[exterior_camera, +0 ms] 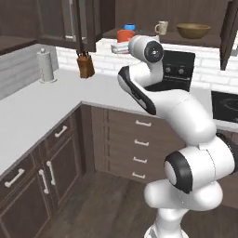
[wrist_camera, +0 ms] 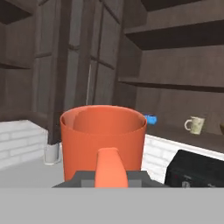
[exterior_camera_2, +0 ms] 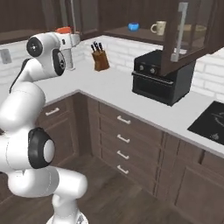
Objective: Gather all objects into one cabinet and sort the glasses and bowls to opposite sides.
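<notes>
**Orange mug held up near the cabinet**

The end effector (wrist_camera: 111,177) is closed tight on the orange mug (wrist_camera: 103,140). It grips the mug by its handle, and the mug stands upright with its open top up. In the left base view the orange mug (exterior_camera: 124,35) sits at the tip of the white arm, high above the desk (exterior_camera: 42,107) and just in front of the cabinet shelf (exterior_camera: 211,41). In the right base view only a bit of orange (exterior_camera_2: 64,29) peeks out over the arm's hand.

The other three things are on the long shelf of the wide dark cabinet, whose doors are open. The small blue bowl (exterior_camera: 129,27) is on the left part of the shelf. The cream mug (exterior_camera: 161,27) stands to the right of it, a little apart. The big wooden bowl (exterior_camera: 193,30) is further right.

Down on the desk there is a knife block (exterior_camera: 85,65) by the wall and a paper towel roll (exterior_camera: 46,65) to its left. A black oven box (exterior_camera_2: 164,81) sits on the desk under the shelf.
</notes>
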